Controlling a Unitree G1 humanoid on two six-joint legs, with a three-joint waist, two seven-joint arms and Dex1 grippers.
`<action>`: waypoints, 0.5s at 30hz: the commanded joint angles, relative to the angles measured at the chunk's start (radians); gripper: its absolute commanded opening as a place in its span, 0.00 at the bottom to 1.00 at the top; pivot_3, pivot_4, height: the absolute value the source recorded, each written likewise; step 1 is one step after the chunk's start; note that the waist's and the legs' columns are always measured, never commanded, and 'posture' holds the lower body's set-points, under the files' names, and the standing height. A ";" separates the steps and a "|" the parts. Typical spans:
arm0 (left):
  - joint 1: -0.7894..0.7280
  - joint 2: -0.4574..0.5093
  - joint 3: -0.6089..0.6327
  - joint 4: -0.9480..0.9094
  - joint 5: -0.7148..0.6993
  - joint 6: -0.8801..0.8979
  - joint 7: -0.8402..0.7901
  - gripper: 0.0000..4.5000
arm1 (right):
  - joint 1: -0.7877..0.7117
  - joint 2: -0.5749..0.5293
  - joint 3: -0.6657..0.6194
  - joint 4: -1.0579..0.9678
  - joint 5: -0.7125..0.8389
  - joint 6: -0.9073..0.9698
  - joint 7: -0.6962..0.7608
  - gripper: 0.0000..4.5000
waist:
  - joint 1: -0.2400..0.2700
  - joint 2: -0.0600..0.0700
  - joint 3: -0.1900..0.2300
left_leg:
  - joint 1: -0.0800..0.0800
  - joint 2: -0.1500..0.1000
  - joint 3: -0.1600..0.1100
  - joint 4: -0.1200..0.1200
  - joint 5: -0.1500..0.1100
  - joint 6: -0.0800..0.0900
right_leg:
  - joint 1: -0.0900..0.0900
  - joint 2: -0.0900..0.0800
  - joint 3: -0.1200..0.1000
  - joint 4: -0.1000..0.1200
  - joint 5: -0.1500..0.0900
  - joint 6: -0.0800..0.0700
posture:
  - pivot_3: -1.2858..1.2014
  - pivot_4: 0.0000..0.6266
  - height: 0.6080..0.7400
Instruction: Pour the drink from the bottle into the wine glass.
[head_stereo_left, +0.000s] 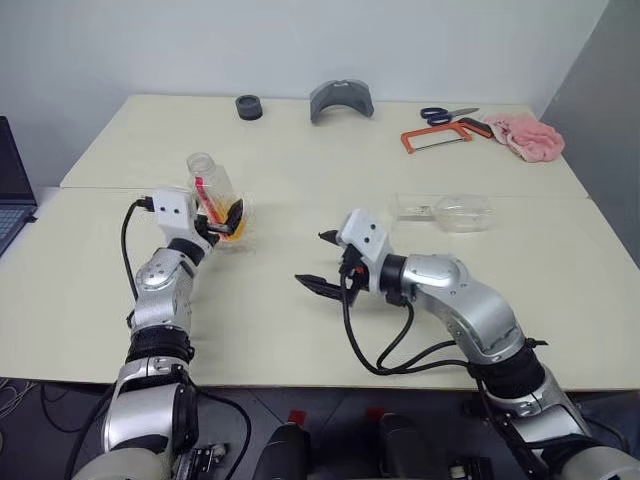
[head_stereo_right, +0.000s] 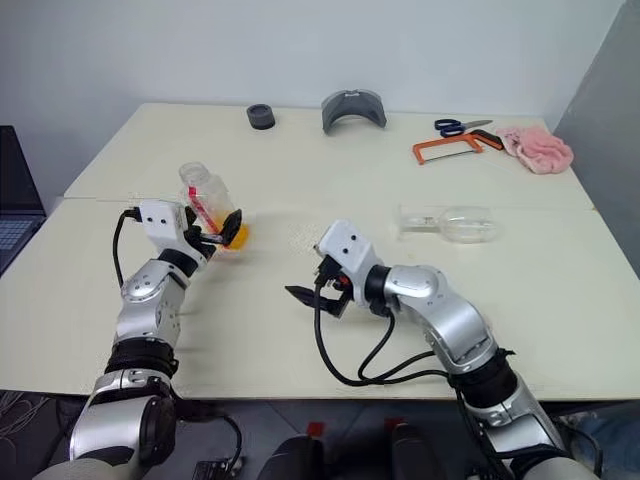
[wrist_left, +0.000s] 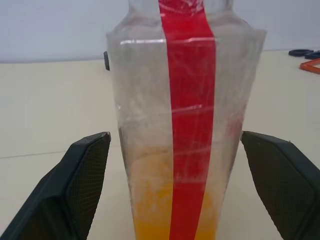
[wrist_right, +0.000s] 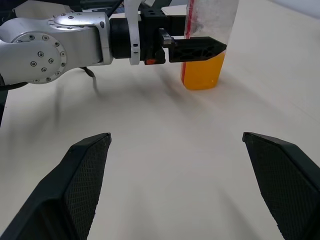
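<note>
The bottle (head_stereo_left: 213, 190) stands on the left part of the table, clear plastic with a red strip and no cap on its mouth. The orange drink (wrist_right: 202, 72) fills only its lowest part. My left gripper (head_stereo_left: 222, 222) is open around the bottle's lower half, and its fingers (wrist_left: 82, 170) stand apart from the bottle wall on both sides. The wine glass (head_stereo_left: 455, 212) lies on its side on the right part of the table. My right gripper (head_stereo_left: 312, 259) hangs open and empty over the middle of the table, between bottle and glass.
Along the far edge lie a black round piece (head_stereo_left: 249, 107), a grey curved part (head_stereo_left: 341, 99), blue scissors (head_stereo_left: 447, 114), an orange hacksaw (head_stereo_left: 440, 136) and a pink cloth (head_stereo_left: 527, 134). A laptop (head_stereo_left: 12, 190) sits off the left side.
</note>
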 joint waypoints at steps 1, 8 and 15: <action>0.058 0.009 0.006 -0.087 0.008 0.022 0.025 0.99 | 0.041 -0.010 -0.021 -0.066 0.002 0.020 -0.019 1.00 | 0.000 0.000 0.000 | 0.000 0.000 0.000 0.000 0.000 0.000 | 0.000 0.000 0.000 0.000 0.000 0.000 | 0.52 0.24 1.00; 0.290 0.064 -0.025 -0.348 -0.032 0.139 -0.108 0.99 | 0.250 0.055 -0.212 -0.188 0.130 0.159 -0.128 1.00 | 0.003 0.000 0.000 | 0.000 0.001 0.000 -0.001 0.000 0.000 | 0.001 -0.001 0.000 0.000 0.000 0.000 | 0.52 0.24 1.00; 0.440 0.178 -0.087 -0.593 -0.147 0.339 -0.370 0.99 | 0.261 0.375 -0.595 -0.103 0.322 0.238 -0.431 1.00 | 0.003 0.000 0.000 | 0.002 0.002 0.001 -0.002 0.000 0.000 | 0.002 0.001 0.001 0.000 0.000 0.000 | 0.52 0.24 1.00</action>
